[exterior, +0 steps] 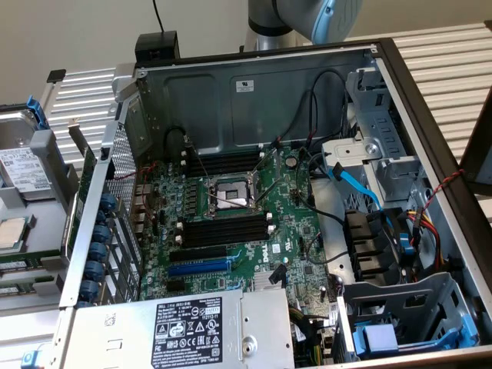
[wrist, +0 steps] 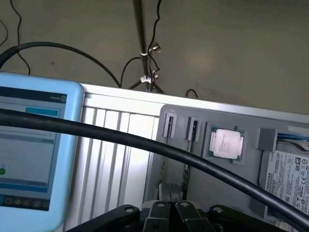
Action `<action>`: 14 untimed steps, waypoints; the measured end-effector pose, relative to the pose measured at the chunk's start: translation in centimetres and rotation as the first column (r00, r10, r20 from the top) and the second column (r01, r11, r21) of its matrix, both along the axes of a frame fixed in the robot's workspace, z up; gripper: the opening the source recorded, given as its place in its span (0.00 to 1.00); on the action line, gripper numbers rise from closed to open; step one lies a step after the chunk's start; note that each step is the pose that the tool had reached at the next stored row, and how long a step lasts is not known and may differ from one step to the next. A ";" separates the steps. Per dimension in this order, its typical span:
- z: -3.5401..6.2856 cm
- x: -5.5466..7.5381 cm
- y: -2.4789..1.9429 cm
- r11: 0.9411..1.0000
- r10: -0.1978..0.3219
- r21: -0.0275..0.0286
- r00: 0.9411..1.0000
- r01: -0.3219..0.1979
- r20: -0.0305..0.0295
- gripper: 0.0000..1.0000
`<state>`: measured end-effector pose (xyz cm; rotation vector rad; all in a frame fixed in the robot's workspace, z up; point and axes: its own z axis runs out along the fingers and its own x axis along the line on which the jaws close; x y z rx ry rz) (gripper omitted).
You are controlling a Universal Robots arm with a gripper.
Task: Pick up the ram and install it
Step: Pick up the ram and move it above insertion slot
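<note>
grey tray (wrist: 251,124) holds the ram (wrist: 185,175) on edge, ahead of the closed tool (wrist: 167,209).

Motherboard (exterior: 296,223) inside open case (exterior: 254,92), parts tray (exterior: 48,219) at the exterior view's left

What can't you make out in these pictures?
Arm: exterior view, cut off by the top edge.
Hard drive: wrist view, cut by the right edge, crossed by a cable.
Power-supply label: exterior view, print too small.
Screen: wrist view, text too small.
</note>
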<state>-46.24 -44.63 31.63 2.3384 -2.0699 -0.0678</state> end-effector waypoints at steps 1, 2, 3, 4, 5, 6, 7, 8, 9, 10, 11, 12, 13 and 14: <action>-0.18 0.0 0.00 1.000 0.000 0.000 1.000 0.000 0.000 0.11; -0.36 0.0 0.00 1.000 0.000 0.000 1.000 0.000 0.000 0.11; -0.54 0.0 0.00 1.000 0.000 0.000 1.000 0.000 0.000 0.11; -0.72 0.0 0.00 1.000 0.000 0.000 1.000 0.000 0.000 0.11; -0.89 0.0 0.00 1.000 0.000 0.000 1.000 0.000 0.000 0.11; -1.09 0.0 0.00 1.000 0.000 0.000 1.000 0.000 0.000 0.11; -1.26 0.1 0.00 1.000 0.000 0.000 1.000 0.000 0.000 0.11; -1.46 0.1 0.00 1.000 0.001 0.000 1.000 -0.001 0.000 0.11; -1.64 0.1 0.00 1.000 0.001 0.000 1.000 -0.001 0.000 0.11; -1.82 0.1 -0.01 1.000 0.001 0.000 1.000 -0.001 0.001 0.11; -1.98 0.1 -0.01 1.000 0.001 0.000 1.000 -0.001 0.002 0.11; -2.14 0.1 -0.01 1.000 0.002 0.000 1.000 -0.002 0.003 0.11; -2.29 0.1 -0.01 1.000 0.002 0.000 1.000 -0.002 0.004 0.11; -2.42 0.1 0.00 1.000 0.002 0.000 1.000 -0.002 0.006 0.11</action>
